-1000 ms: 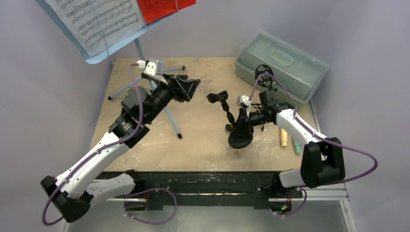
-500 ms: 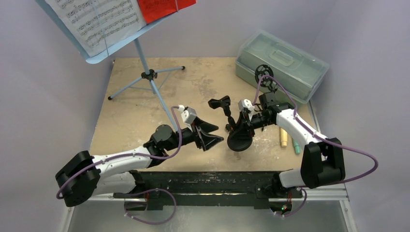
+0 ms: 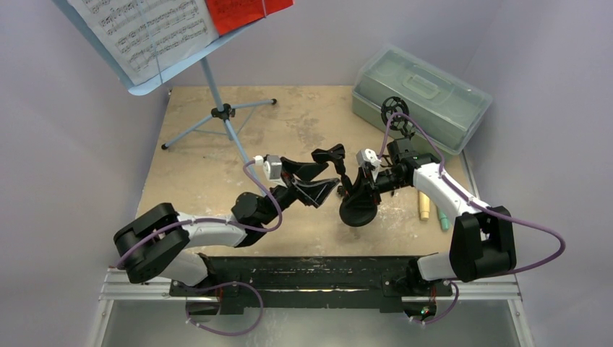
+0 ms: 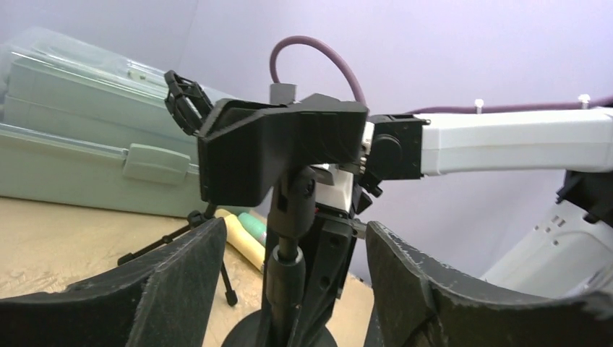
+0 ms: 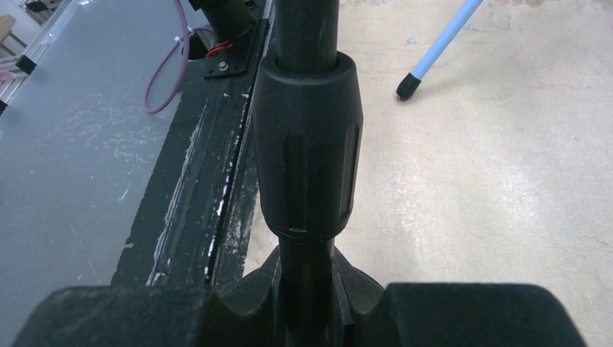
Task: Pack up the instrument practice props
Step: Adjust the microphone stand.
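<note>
1. Two padded fingers (image 5: 477, 318) of the right gripper (image 5: 307, 307) are clamped on the thin stem of the black mic holder (image 3: 359, 206), just under its ribbed collar (image 5: 307, 144). The holder leans to the left near the middle of the table (image 3: 289, 130). I cannot tell whether its round base rests on the board or hangs just above it.
2. The left gripper (image 4: 293, 289) is spread wide and grasps nothing. Its pads (image 4: 181, 289) stand either side of the same stem without touching it, with the holder's clip head (image 4: 282, 148) above them.
3. As I judge its handling, this is a stiff, light stand, bottom-heavy at the disc base, and its smooth round tube could twist between pads. The stem near the collar is the sound place to hold it — the jointed clip head may swivel if pinched.
4. Farther out, the cream toy microphone (image 3: 424, 204) and the teal toy microphone (image 3: 442, 217) lie side by side near the table's right edge. A small tripod mic holder (image 3: 394, 110) stands before the closed grey-green case (image 3: 426, 83). The pale-blue music stand (image 3: 217, 94) — white page (image 3: 144, 32) and red page (image 3: 242, 11) on its rack — stands at the far left, not yet packed.
</note>
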Controlling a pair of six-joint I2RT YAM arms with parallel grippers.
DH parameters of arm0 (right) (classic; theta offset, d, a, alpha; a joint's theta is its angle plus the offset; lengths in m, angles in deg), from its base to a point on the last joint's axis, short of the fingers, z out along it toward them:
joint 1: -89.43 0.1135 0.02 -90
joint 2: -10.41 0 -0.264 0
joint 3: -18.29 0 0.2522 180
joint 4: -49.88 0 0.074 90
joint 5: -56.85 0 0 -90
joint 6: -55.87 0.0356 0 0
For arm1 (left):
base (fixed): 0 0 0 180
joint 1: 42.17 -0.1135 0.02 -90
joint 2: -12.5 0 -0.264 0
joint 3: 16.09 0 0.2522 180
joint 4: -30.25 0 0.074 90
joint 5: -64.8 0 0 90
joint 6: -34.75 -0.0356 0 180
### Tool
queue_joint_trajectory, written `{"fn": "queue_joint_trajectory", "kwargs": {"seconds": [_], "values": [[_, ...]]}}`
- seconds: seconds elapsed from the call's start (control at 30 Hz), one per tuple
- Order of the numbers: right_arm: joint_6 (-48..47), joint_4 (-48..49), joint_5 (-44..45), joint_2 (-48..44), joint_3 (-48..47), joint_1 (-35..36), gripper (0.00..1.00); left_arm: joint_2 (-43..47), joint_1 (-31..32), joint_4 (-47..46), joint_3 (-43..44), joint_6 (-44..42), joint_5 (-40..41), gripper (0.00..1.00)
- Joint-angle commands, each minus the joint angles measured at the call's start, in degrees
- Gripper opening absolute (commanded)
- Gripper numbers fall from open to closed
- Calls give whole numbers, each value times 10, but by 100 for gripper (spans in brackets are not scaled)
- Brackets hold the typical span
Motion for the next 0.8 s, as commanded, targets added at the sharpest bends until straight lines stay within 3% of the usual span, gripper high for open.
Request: {"fn": "queue_joint_trajectory", "kwargs": {"seconds": [0.0,0.23,0.43,0.6,0.77], "values": [[-3,1,-45,-17,-26,-1,0,-33,4,-86,34,23,32,66],[0,3,-44,-15,-26,0,0,-76,4,-117,56,44,21,54],[3,5,-42,-15,-25,-1,0,-92,4,-118,69,46,8,36],[7,7,-43,-14,-26,0,0,-94,4,-125,61,46,-2,2],[15,9,-51,-14,-28,-2,0,-93,4,-79,49,57,-43,0]]}}
